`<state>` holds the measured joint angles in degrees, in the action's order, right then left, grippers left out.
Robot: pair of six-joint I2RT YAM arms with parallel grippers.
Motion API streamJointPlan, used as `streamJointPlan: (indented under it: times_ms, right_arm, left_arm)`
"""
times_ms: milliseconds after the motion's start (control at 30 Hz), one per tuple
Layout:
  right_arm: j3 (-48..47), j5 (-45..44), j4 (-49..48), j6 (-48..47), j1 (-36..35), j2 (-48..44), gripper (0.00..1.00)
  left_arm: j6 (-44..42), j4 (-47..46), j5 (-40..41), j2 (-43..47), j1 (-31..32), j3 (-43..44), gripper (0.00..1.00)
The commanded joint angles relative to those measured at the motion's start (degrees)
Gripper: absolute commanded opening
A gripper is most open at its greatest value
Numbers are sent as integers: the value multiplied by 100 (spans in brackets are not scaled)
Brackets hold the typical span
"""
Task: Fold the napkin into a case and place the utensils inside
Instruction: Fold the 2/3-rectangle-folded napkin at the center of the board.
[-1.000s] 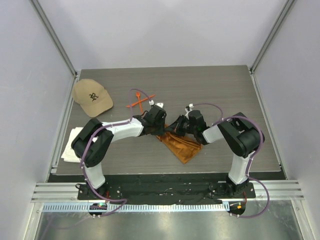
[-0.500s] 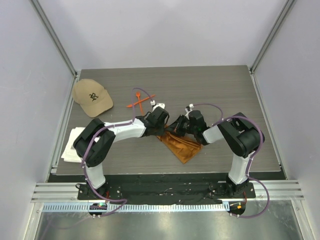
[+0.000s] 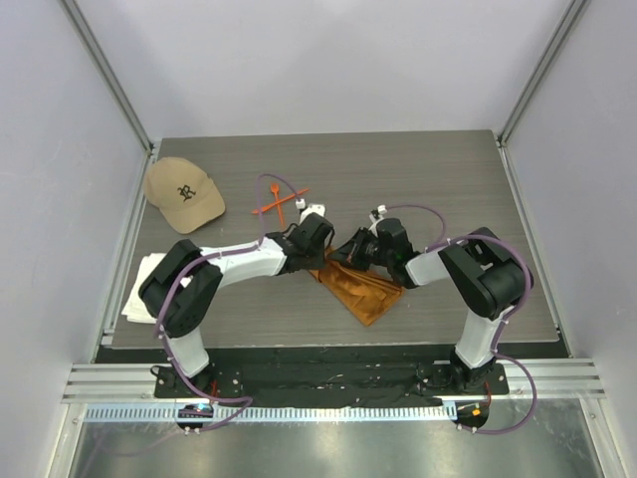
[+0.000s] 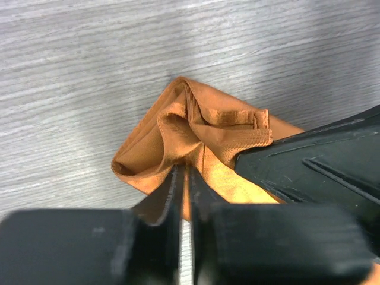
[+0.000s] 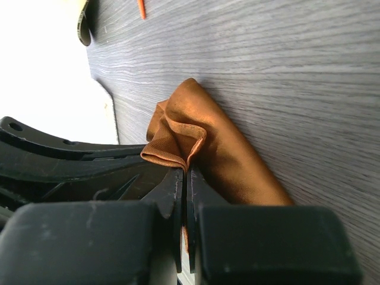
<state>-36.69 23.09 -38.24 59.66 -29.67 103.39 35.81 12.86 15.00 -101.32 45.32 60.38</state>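
Napkin (image 3: 364, 289): part-folded rust-orange wedge at centre of top view, upper corner bunched and raised in the grippers, rest on table (image 3: 448, 179). Thin, soft, light cloth; likely limp and quick to unfold. Best pinched at hem or folded corner, all layers together.
Left gripper (image 4: 184, 178): jaws nearly together, pinching bunched fold at napkin's upper corner.
Right gripper (image 5: 185, 178): jaws closed on hem just beside it.
Utensils (image 3: 280, 202): crossed, upper left of napkin, apart from it.
Cap (image 3: 184, 192) far left, white towel (image 3: 142, 284) lower left; neither in way.
Grippers crowd one corner; bump risk.
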Motion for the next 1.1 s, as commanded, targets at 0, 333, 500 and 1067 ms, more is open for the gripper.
streamJointPlan:
  times_ms: [0,333,500,1067]
  right_arm:
    - [-93,-33,1,-51,-21,-223,1]
    - [-119,-7,36,2,67,-232,1]
    - [-119,20,44,-15,75,-258,1]
    - [-67,222,89,10,23,-241,1]
  left_arm:
    - [-39,-196,221,270,56,-123,20]
    - [-285,-12,679,51,346,70,44]
    - [-312,234,916,-221,399,325,36]
    - [-110,-292,645,147,390,62,0]
